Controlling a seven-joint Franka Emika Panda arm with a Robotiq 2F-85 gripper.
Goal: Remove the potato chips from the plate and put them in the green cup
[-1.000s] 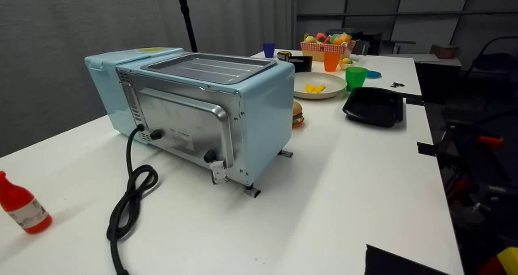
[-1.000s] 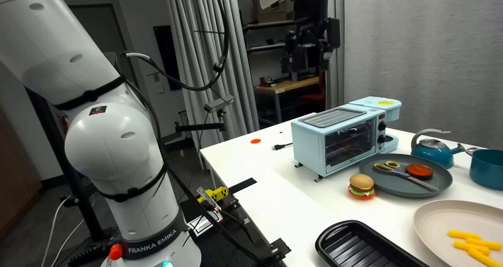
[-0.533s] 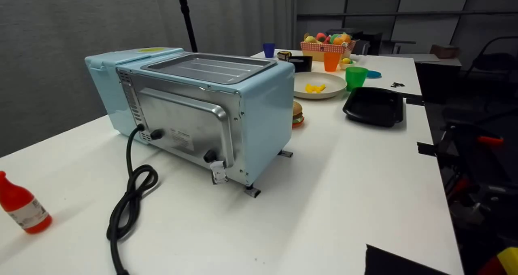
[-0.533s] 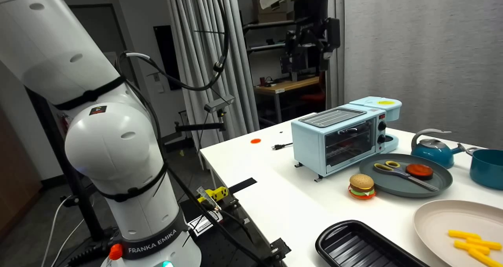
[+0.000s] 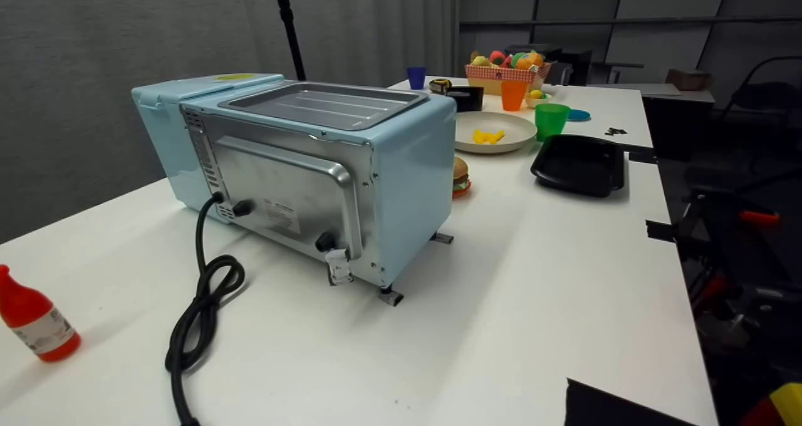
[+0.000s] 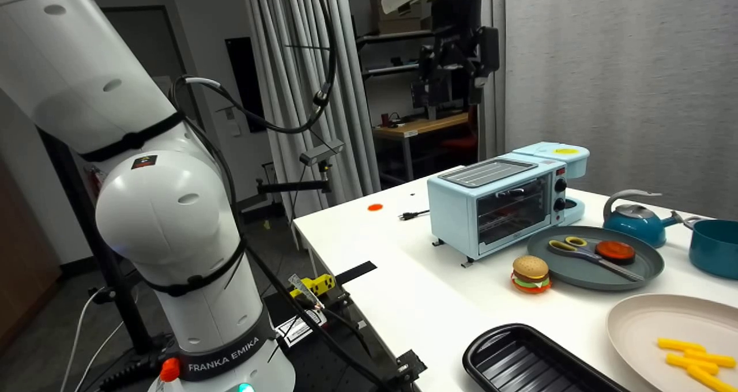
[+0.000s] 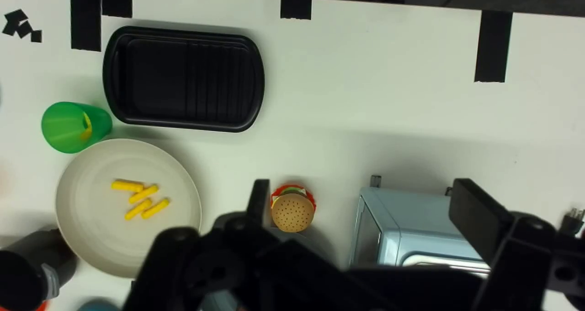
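Note:
The potato chips are several yellow sticks (image 7: 127,185) lying on the cream plate (image 7: 91,242) in the wrist view. They also show in both exterior views (image 5: 487,137) (image 6: 701,374), on the plate (image 5: 515,125) (image 6: 637,325). The green cup (image 7: 61,128) stands beside the plate, with something yellow inside it; it also shows in an exterior view (image 5: 551,123). My gripper (image 6: 450,92) is open and empty, high above the table. In the wrist view the gripper (image 7: 361,187) has its fingers spread over the toy burger and the oven, to the right of the plate.
A black tray (image 7: 160,82) lies near the cup and plate. A light blue toaster oven (image 6: 455,207), a toy burger (image 6: 531,270), a grey plate (image 6: 553,274) with scissors (image 6: 594,256), a kettle (image 6: 640,225) and a teal pot (image 6: 715,251) stand around. A dark container (image 7: 27,270) stands beside the cream plate.

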